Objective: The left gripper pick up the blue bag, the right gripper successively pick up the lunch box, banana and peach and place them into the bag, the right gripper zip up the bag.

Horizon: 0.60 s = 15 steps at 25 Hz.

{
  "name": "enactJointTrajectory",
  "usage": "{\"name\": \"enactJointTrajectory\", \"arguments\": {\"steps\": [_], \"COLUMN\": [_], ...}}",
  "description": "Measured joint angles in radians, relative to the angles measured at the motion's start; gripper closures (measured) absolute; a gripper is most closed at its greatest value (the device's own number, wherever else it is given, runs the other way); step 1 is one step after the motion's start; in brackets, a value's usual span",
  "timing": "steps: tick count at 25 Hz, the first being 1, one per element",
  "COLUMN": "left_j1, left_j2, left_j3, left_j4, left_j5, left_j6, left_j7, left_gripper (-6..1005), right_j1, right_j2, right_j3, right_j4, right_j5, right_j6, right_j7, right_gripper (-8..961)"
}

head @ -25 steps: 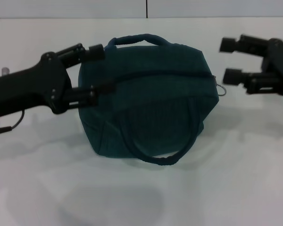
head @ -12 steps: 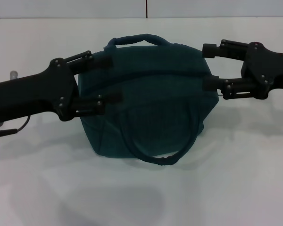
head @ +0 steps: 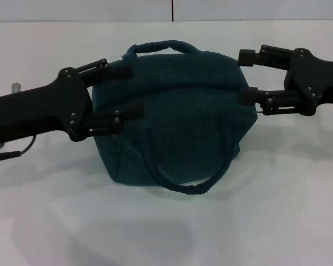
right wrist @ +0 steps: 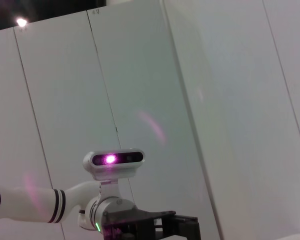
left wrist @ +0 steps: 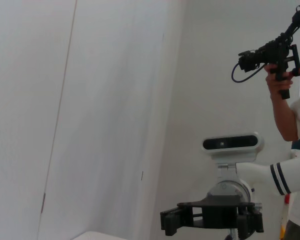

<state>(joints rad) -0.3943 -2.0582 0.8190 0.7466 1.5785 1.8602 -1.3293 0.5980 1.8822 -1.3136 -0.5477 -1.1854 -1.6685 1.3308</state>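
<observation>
Teal fabric, the blue bag (head: 175, 119) sits zipped on the white table (head: 288, 210); we see the left gripper (head: 130, 92) and right gripper (head: 243, 76) spread wide at its ends (neither clamping).

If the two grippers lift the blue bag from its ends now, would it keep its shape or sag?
Probably sag somewhat: the blue bag is soft fabric, and its near handle already droops onto the table. Its closed, bulging body suggests some weight inside. The left gripper and right gripper stand open at either end, so the fabric could slip.
</observation>
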Motion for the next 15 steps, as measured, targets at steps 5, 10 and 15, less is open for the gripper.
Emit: {"name": "enactJointTrajectory", "arguments": {"steps": [5, 10, 15], "left_j1": [0.001, 0.006, 0.009], "left_j2": [-0.002, -0.005, -0.007], "left_j3": [0.000, 0.000, 0.000], "left_j4": [-0.001, -0.001, -0.001], "left_j5": [0.000, 0.000, 0.000], "left_j6": [-0.001, -0.001, -0.001], "left_j7": [0.000, -0.001, -0.002], "left_gripper": [151, 151, 151], "right_j1": [-0.003, -0.005, -0.006], "right_j2": [0.000, 0.000, 0.000], "right_j3": [0.001, 0.001, 0.000], "right_j4": [0.000, 0.000, 0.000], "right_j5": [0.000, 0.000, 0.000], "right_j6": [-0.008, -0.010, -0.012], "right_j7": [0.001, 0.003, 0.004], "right_gripper": [68, 68, 68]}}
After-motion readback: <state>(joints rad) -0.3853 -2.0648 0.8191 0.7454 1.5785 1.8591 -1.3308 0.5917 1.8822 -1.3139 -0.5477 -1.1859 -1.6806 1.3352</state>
